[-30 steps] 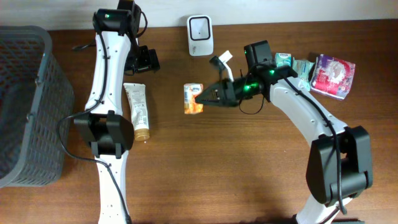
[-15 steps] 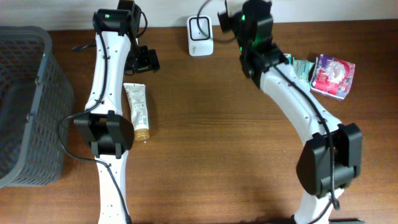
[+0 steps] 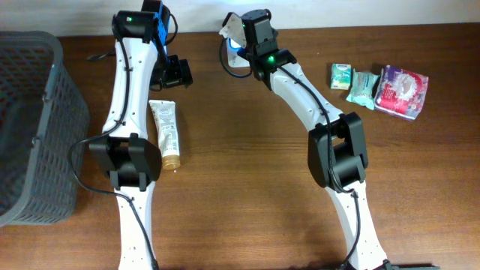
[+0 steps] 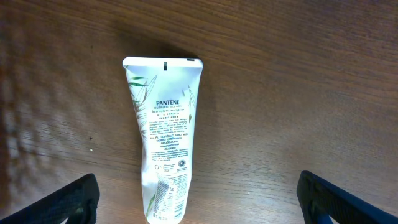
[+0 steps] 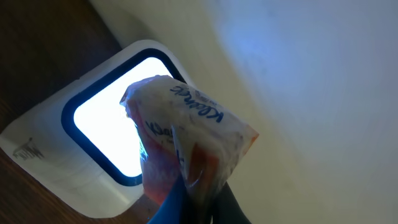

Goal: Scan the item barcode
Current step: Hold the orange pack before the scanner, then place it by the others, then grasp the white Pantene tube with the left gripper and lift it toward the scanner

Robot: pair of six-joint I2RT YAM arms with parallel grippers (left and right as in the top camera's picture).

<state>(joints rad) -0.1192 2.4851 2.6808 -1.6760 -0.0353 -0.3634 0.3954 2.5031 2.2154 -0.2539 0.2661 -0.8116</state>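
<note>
We see the right pincer [image 5: 188, 198] clamped on a crinkly plastic Kleenex pack [image 5: 186, 134], in front of the scanner [image 5: 56, 163] and its lit window. The left pincer [image 4: 199, 196] is wide apart over a white Pantene tube [image 4: 163, 137] on the wooden tabletop [image 4: 280, 93].

At twelve o'clock the right gripper [image 3: 238, 34] grips a tissue pack [image 3: 231, 26] over the white scanner [image 3: 240, 67]. A tube [image 3: 166, 133] lies at nine o'clock on the worktop [image 3: 247, 172], with a grey basket [image 3: 56, 56] beyond it. Three packets [image 3: 364, 88] sit at two o'clock.
</note>
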